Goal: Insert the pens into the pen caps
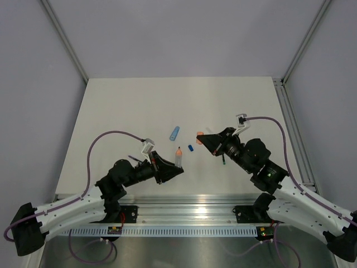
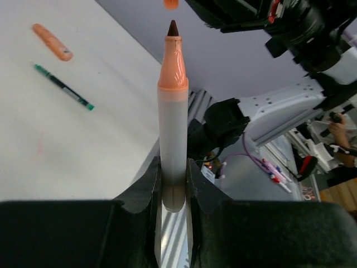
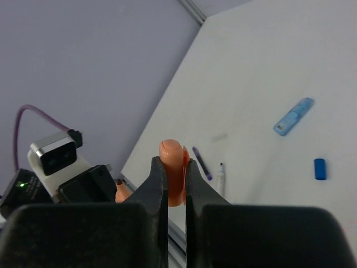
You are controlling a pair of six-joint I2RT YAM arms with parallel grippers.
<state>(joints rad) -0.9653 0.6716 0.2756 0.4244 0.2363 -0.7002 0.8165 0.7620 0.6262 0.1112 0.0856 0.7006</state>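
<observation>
Orange-tipped pen, clear barrel: likely light, stiff, slick; left gripper clamped on its lower barrel, tip up, near the small orange cap pinched tight in the right gripper.

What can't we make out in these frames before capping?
- Orange cap opening: right wrist view, covered by right gripper; left wrist view, top edge cuts it.
- Green-tipped pen: top view, mostly under right arm.
</observation>
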